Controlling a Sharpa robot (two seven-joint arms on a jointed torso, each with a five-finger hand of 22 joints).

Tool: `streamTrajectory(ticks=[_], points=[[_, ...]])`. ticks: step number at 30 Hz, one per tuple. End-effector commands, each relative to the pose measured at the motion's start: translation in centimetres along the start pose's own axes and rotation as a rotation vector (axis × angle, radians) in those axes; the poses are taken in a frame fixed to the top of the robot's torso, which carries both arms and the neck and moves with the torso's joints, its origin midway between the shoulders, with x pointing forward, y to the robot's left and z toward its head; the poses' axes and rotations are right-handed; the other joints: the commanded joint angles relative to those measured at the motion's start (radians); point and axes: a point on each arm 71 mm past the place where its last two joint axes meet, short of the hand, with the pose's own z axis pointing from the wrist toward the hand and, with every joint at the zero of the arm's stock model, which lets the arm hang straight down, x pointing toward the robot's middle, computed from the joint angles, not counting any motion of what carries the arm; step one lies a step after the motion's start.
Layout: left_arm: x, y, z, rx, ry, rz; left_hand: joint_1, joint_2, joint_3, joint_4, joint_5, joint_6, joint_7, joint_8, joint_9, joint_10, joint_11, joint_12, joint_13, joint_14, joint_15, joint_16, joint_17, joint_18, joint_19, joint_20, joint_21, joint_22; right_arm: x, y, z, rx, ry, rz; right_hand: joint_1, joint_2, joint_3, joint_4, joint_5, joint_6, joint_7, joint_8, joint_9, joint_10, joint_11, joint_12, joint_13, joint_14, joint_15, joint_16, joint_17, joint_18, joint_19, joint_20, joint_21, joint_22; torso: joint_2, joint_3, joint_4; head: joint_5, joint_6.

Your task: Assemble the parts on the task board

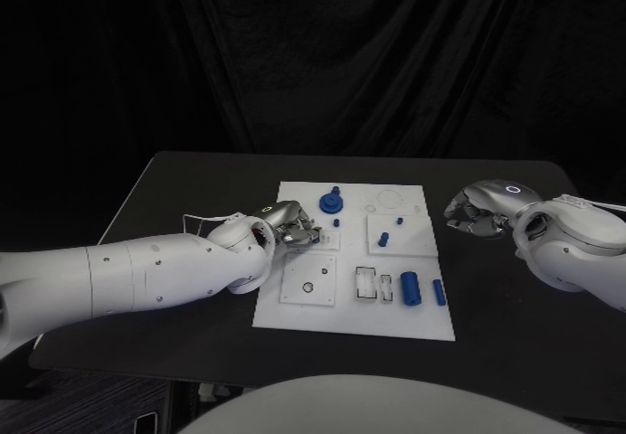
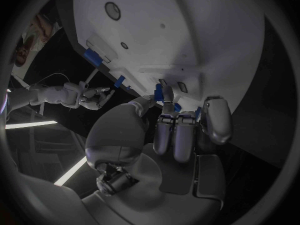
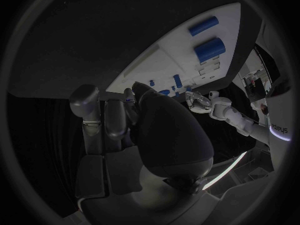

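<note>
The white task board (image 1: 352, 312) lies mid-table. On it are a blue knob-shaped part (image 1: 331, 201), a blue peg (image 1: 384, 240) and two blue cylinders (image 1: 410, 287) near its right edge. My left hand (image 1: 294, 226) hovers over the board's left half. In the left wrist view a small blue part (image 2: 166, 92) sits pinched between its thumb and fingertips (image 2: 175, 127). My right hand (image 1: 476, 212) hangs over the bare table just right of the board, fingers curled in around nothing. The right wrist view shows those fingers (image 3: 103, 117) and the board (image 3: 181, 60) beyond them.
The board has rectangular recesses (image 1: 369, 283) and a round hole (image 1: 308, 287) in its near half. Black table (image 1: 195, 194) surrounds the board, with open room on the far side and at both ends. Dark curtains close the back.
</note>
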Motion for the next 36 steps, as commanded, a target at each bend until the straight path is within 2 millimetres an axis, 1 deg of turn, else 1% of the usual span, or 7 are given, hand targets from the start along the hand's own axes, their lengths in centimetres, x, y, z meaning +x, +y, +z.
streamTrajectory(ticks=[1, 10, 15, 25, 27, 28, 36], points=[[-0.1, -0.49, -0.21, 0.056, -0.068, 0.095, -0.01, -0.003, 0.002, 0.006, 0.001, 0.011, -0.001, 0.002, -0.002, 0.104, -0.008, 0.004, 0.262, 0.106, -0.008, 0.003, 0.263, -0.013, 0.011, -0.002, 0.011, 0.114, 0.0, -0.12, 0.0, 0.018, -0.014, 0.001, 0.001, -0.012, 0.005, 0.003, -0.001, 0.006, 0.0, -0.004, -0.001, -0.005, 0.0, -0.006, 0.0, 0.004, -0.005, -0.006, -0.001, 0.02, -0.006, 0.002, -0.003, 0.105, 0.001, -0.0001, -0.0013, 0.001, 0.0], [0.35, -0.44, -0.34, 0.068, -0.081, 0.113, -0.015, -0.003, 0.003, 0.01, -0.003, 0.017, -0.003, 0.0, -0.002, 0.104, -0.009, 0.004, 0.262, 0.106, -0.01, 0.003, 0.263, -0.013, 0.014, -0.004, 0.012, 0.115, 0.12, -0.07, 0.04, 0.017, -0.012, 0.001, 0.001, -0.012, 0.005, 0.003, -0.001, 0.006, 0.0, -0.004, -0.001, -0.005, 0.0, -0.006, 0.0, 0.004, -0.005, -0.006, -0.001, 0.02, -0.006, 0.002, -0.003, 0.105, 0.0, 0.0011, -0.0006, 0.001, 0.0], [0.4, -0.42, -0.36, 0.072, -0.09, 0.111, -0.015, -0.002, 0.003, 0.011, -0.003, 0.018, -0.003, -0.001, -0.002, 0.104, -0.01, 0.004, 0.262, 0.106, -0.01, 0.003, 0.263, -0.014, 0.015, -0.004, 0.012, 0.115, 0.26, -0.11, 0.01, 0.018, -0.009, 0.002, 0.001, -0.012, 0.005, 0.003, -0.001, 0.006, 0.0, -0.004, -0.001, -0.005, 0.0, -0.006, 0.0, 0.004, -0.005, -0.006, -0.001, 0.02, -0.006, 0.002, -0.003, 0.105, 0.001, -0.0003, -0.0003, 0.002, 0.0], [0.51, -0.22, -0.28, 0.069, -0.101, 0.109, -0.023, 0.001, 0.004, 0.021, -0.01, 0.024, -0.004, -0.004, -0.003, 0.104, -0.011, 0.004, 0.262, 0.106, -0.012, 0.003, 0.263, -0.014, 0.018, -0.007, 0.013, 0.116, 0.37, -0.09, 0.02, 0.019, -0.005, 0.001, 0.0, -0.014, 0.005, 0.004, -0.002, 0.007, 0.0, -0.003, -0.001, -0.005, 0.0, -0.008, -0.002, 0.004, -0.005, -0.008, -0.002, 0.02, -0.005, 0.002, -0.004, 0.105, 0.002, -0.0008, -0.0013, 0.002, 0.0], [0.56, -0.2, -0.23, 0.067, -0.1, 0.109, -0.029, 0.0, 0.001, 0.028, -0.023, 0.028, -0.005, -0.007, -0.002, 0.104, -0.012, 0.004, 0.262, 0.106, -0.014, 0.003, 0.263, -0.014, 0.018, -0.008, 0.01, 0.116, 0.39, -0.07, 0.02, 0.019, -0.004, 0.001, 0.0, -0.014, 0.005, 0.004, -0.002, 0.007, 0.0, -0.003, -0.001, -0.005, 0.0, -0.008, -0.002, 0.004, -0.005, -0.008, -0.002, 0.02, -0.005, 0.002, -0.004, 0.105, 0.002, -0.0007, -0.0007, 0.002, 0.0], [0.58, -0.19, -0.21, 0.066, -0.099, 0.11, -0.032, 0.0, -0.002, 0.034, -0.044, 0.031, -0.006, -0.009, -0.002, 0.104, -0.013, 0.004, 0.262, 0.106, -0.014, 0.003, 0.263, -0.014, 0.02, -0.009, 0.01, 0.116, 0.4, -0.06, 0.03, 0.019, -0.004, 0.001, 0.0, -0.014, 0.005, 0.004, -0.002, 0.007, 0.0, -0.003, -0.001, -0.005, 0.0, -0.008, -0.002, 0.004, -0.005, -0.008, -0.002, 0.02, -0.005, 0.002, -0.004, 0.105, 0.001, -0.0007, -0.0005, 0.001, 0.0], [0.76, -0.11, 0.03, 0.061, -0.096, 0.114, -0.035, 0.0, -0.005, 0.04, -0.061, 0.033, -0.006, -0.013, -0.002, 0.104, -0.013, 0.004, 0.262, 0.106, -0.015, 0.003, 0.263, -0.014, 0.021, -0.01, 0.009, 0.117, 0.43, -0.04, 0.03, 0.019, -0.001, 0.001, 0.0, -0.014, 0.005, 0.004, -0.002, 0.007, 0.0, -0.003, -0.001, -0.005, 0.0, -0.008, -0.002, 0.004, -0.005, -0.008, -0.002, 0.02, -0.005, 0.002, -0.004, 0.105, 0.001, -0.0006, -0.0008, 0.001, 0.0]])
